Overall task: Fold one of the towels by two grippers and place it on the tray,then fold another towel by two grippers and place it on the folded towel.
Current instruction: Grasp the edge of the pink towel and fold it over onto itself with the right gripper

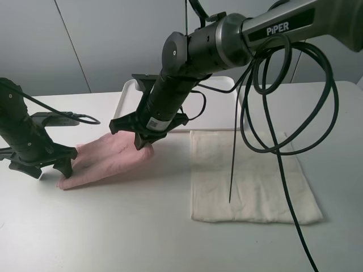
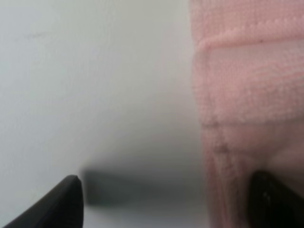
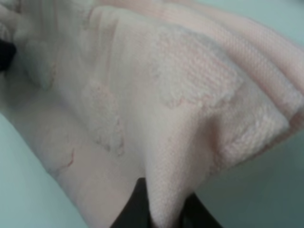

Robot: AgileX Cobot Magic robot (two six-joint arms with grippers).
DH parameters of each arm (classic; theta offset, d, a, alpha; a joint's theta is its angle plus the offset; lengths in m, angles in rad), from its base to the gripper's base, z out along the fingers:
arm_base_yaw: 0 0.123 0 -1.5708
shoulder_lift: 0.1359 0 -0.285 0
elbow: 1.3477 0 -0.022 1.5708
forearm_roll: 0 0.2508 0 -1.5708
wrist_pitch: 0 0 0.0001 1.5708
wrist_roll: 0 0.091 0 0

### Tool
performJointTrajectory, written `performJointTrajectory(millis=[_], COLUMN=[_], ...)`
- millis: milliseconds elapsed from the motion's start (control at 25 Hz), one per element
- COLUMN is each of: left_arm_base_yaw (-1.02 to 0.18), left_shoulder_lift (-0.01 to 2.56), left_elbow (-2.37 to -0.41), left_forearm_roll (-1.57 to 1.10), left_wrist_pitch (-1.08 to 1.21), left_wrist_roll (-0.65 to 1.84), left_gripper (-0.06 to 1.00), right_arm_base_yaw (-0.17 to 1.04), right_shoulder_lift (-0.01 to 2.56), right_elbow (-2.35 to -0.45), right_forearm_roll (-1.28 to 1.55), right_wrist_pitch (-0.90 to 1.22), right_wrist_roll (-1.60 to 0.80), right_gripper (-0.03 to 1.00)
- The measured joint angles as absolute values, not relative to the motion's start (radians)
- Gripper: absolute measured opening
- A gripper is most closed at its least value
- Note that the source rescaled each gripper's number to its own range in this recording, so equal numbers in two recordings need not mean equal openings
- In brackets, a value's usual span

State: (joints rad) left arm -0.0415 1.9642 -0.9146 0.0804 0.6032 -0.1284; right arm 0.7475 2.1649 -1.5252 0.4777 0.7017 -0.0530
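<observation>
**Pink towel pinched by the right arm, left arm open at its far end**

Surface: white table (image 1: 142,238), grey panelled wall behind. The tray (image 1: 221,116) sits at the back of the table, white, low rim, nothing seen lying in it; the right arm crosses above it.

Pink towel (image 1: 108,158): on the table in front of the tray's left end, not on the tray. It lies as a long, loosely gathered bundle running away from the tray at a slant. The end nearest the tray is lifted into a small peak.

Right gripper (image 1: 143,139): at that peaked end, closed tight on a pinch of the pink towel. The right wrist view shows a fold of cloth standing up between the two dark fingertips.

Left gripper (image 1: 39,167): at the bundle's end farthest from the tray, jaws wide apart, holding nothing. The left wrist view shows one finger (image 2: 64,204) over bare table and the other at the towel's edge; contact cannot be judged, the view is blurred.

Look of the pink towel: pale pink terry, ribbed hem, faint raised pattern, several layers stacked at the edge.

Cream towel (image 1: 249,175): spread flat in front of the tray's right end, a black cable (image 1: 249,141) hanging over it.
</observation>
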Motion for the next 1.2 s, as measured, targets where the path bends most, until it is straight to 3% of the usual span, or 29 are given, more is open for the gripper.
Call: performJointTrajectory(millis=[360, 720, 1200], left_arm_base_yaw=[-0.040, -0.033, -0.029], left_shoulder_lift=[1.964, 1.964, 1.964], left_elbow=[-0.915, -0.915, -0.915], left_forearm_roll=[0.073, 0.026, -0.007], left_wrist_pitch=[0.603, 0.599, 0.598], left_wrist_roll=[-0.115, -0.051, 0.013], left_gripper=[0.90, 0.90, 0.90], right_arm_base_yaw=[0.748, 0.817, 0.855], right_shoulder_lift=[2.204, 2.297, 2.320], right_elbow=[-1.523, -1.521, -1.521], right_forearm_roll=[0.972, 1.287, 1.459], right_wrist_pitch=[0.710, 0.616, 0.481], right_wrist_roll=[-0.347, -0.541, -0.612], right_gripper=[0.04, 0.04, 0.04])
